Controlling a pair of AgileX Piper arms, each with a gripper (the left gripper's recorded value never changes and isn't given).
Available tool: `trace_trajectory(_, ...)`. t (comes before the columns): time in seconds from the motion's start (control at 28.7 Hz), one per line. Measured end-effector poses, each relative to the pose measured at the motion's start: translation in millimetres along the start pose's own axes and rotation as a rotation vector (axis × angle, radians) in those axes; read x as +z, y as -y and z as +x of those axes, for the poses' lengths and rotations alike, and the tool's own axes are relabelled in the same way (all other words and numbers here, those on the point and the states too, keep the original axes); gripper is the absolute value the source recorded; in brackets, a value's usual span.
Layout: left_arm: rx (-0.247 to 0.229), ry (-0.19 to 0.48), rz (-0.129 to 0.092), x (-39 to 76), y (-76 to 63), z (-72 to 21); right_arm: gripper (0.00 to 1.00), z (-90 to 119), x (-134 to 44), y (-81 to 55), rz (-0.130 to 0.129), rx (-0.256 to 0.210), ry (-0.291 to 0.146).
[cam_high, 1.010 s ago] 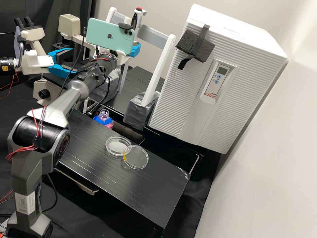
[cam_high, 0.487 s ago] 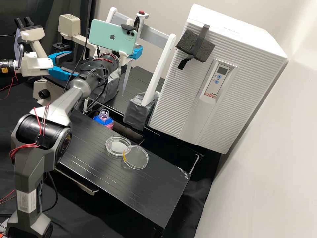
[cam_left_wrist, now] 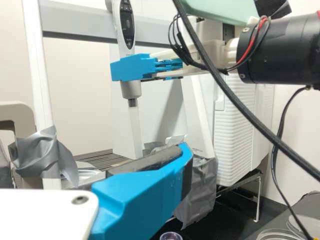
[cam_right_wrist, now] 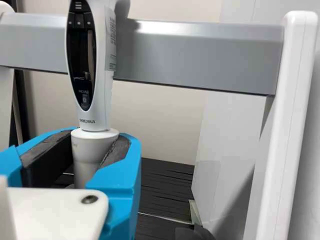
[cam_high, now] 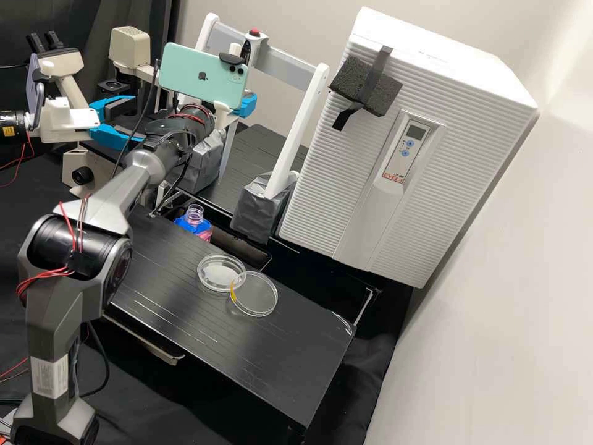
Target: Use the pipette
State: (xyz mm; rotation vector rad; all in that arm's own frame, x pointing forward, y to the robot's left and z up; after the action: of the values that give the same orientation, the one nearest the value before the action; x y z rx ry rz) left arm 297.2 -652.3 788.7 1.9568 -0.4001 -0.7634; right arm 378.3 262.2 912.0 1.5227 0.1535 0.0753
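- The pipette [cam_right_wrist: 92, 70] stands upright at about 11 o'clock in the high view. Its handle is close against the grey crossbar [cam_right_wrist: 200, 57] of the white stand [cam_high: 296, 123]. I cannot tell whether it hangs on that bar or is free of it.
- The right pincer [cam_right_wrist: 92, 144] pinches the pipette at the white collar under the handle, one blue finger on each side. The long pale tip [cam_left_wrist: 134, 127] hangs below, pointing down at the table [cam_high: 265, 364].
- The left pincer [cam_high: 133, 113] is at 9 o'clock of the pipette, well apart, beside the microscope [cam_high: 68, 68]. Its fingers are spread and hold nothing.
- At 6 o'clock of the pipette is a bottle [cam_high: 196, 222] of pink liquid that looks uncapped. Nearer the camera a clear dish [cam_high: 220, 272] touches a second dish [cam_high: 254, 294] at its 4 o'clock.
- A white ribbed cabinet [cam_high: 432, 123] stands at 3 o'clock of the stand.
- Likely risks:
  - If the handle is hooked on the crossbar, pulling sideways could twist the pipette in the narrow grip or tug the stand.
  - The collar is smooth and tapered, so a jolt could let the pipette slip down.
  - On the way down, the hanging tip could clip the bottle's rim and tip it over.
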Motion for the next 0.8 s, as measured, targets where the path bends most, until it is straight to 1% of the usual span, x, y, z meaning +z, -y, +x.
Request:
trace_trajectory(0.07,0.0,0.0,0.0,0.0,0.0,0.0,0.0,-2.2,-0.5,-0.4,0.002,0.001,0.0)
trace_trajectory(0.17,0.0,0.0,0.0,0.0,0.0,0.0,0.0,-3.3,0.3,0.0,0.018,0.001,0.003)
trace_trajectory(0.45,-0.001,0.004,-0.001,1.2,0.3,0.2,0.0,-3.2,1.2,1.0,0.017,-0.002,0.006)
trace_trajectory(0.49,-0.001,0.004,-0.001,1.2,0.3,0.2,0.0,-3.2,1.3,1.1,0.022,-0.003,0.006)
trace_trajectory(0.59,-0.001,0.004,-0.001,1.2,0.3,0.2,0.0,-3.3,1.9,1.5,0.025,-0.008,0.013)
trace_trajectory(0.63,-0.004,0.003,-0.001,1.1,1.2,-0.1,1.0,-3.3,2.1,1.7,0.025,-0.009,0.016)
trace_trajectory(0.73,-0.015,-0.001,-0.004,0.4,4.7,-1.5,1.0,-3.3,2.8,2.1,0.023,-0.014,0.023)
trace_trajectory(0.8,-0.02,-0.002,-0.006,0.2,6.2,-2.2,1.0,-3.3,3.0,2.3,0.017,-0.017,0.026)
